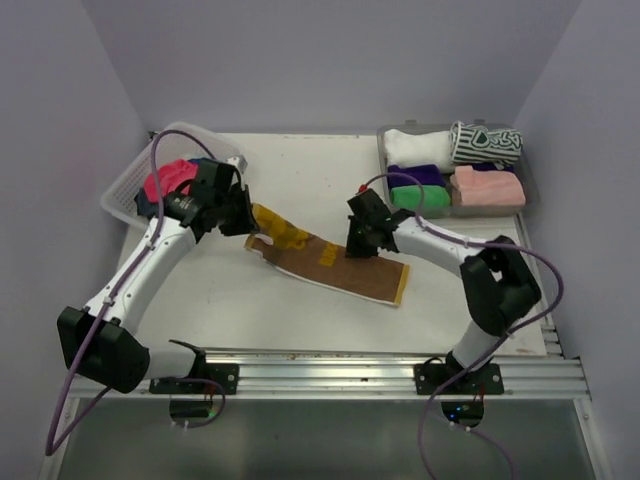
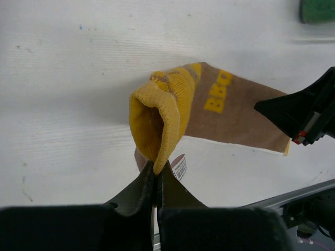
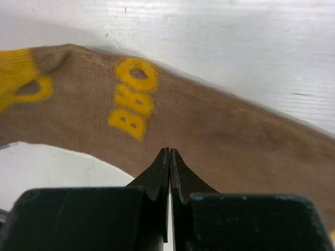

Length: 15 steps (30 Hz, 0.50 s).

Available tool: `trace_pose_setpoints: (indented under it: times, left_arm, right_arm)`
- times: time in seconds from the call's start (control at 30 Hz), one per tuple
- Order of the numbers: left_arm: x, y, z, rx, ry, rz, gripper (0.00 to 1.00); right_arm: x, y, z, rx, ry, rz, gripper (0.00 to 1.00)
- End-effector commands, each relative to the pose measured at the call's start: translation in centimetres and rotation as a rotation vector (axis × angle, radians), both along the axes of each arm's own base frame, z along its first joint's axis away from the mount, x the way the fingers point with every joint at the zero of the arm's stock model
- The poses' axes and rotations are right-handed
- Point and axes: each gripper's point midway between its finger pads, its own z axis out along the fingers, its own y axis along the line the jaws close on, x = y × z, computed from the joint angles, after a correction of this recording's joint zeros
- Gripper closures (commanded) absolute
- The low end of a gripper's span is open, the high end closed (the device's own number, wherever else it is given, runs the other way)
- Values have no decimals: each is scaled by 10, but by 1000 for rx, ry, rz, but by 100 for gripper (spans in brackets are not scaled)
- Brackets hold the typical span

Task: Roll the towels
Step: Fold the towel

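Top view high, looking down, wrist views low and close, all sharing the yellow-and-brown towel [image 1: 310, 262]

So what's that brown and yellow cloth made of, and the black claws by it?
The brown-and-yellow towel looks like soft knitted fabric, matte: fine ribbed threads show and its yellow end curls limply; the fibre I cannot tell. The left claw and right claw look like hard black plastic, faintly shiny with smooth moulded edges, though painted metal is possible.

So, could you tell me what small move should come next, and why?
Probably the left gripper, shut on the curled yellow end of the yellow-and-brown towel, should carry it over the brown part: only one loop is formed, and the shut right gripper sits at its edge.
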Motion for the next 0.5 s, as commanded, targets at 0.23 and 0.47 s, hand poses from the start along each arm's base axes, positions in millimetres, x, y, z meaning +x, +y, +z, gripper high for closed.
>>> trace_pose_setpoints:
  times: [0.23, 0.47]
  left_arm:
    - [6, -73, 22, -46, -33, -92, 100]
    - [-3, -119, 14, -63, -9, -181, 100]
  right_arm:
    - [-52, -152, 10, -163, -7, -231, 98]
    - [-71, -157, -15, -165, 46, -227, 86]
